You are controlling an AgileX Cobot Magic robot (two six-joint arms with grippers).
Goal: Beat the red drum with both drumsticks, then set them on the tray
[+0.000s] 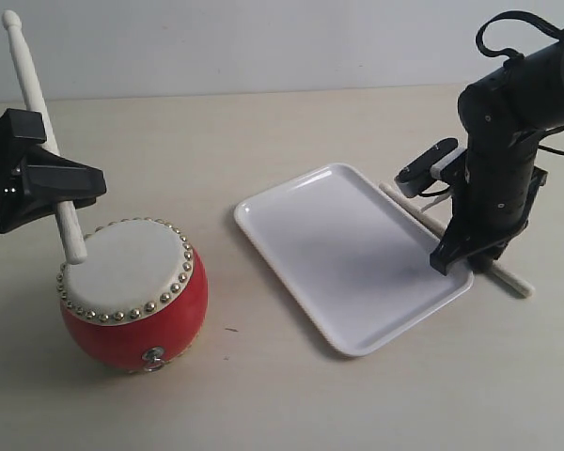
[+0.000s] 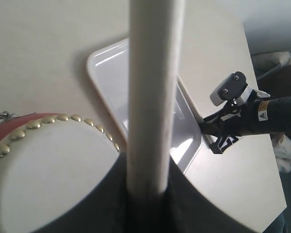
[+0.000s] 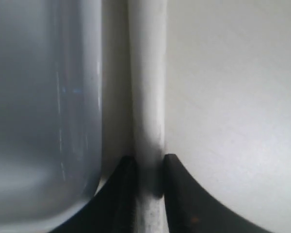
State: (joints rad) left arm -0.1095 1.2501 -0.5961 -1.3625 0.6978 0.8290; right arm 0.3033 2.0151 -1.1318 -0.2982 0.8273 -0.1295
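Observation:
The red drum (image 1: 132, 293) stands at the front left, its cream skin (image 2: 43, 174) ringed by gold studs. My left gripper (image 1: 64, 188) is shut on one drumstick (image 1: 33, 89), which leans steeply; its lower end hangs in the air. The left wrist view shows that stick (image 2: 153, 92) rising out of the jaws (image 2: 148, 194). The white tray (image 1: 348, 254) lies in the middle. The second drumstick (image 1: 513, 283) lies flat on the table along the tray's right rim. My right gripper (image 1: 465, 256) is lowered on it, both fingers pressed to the stick (image 3: 148, 73) beside the tray (image 3: 43, 97).
Everything sits on a beige table (image 1: 291, 404) with a pale wall behind. In the left wrist view the tray (image 2: 111, 68) lies beyond the drum, the right arm (image 2: 247, 116) is past it, and the table's edge (image 2: 266, 145) runs just beyond that arm.

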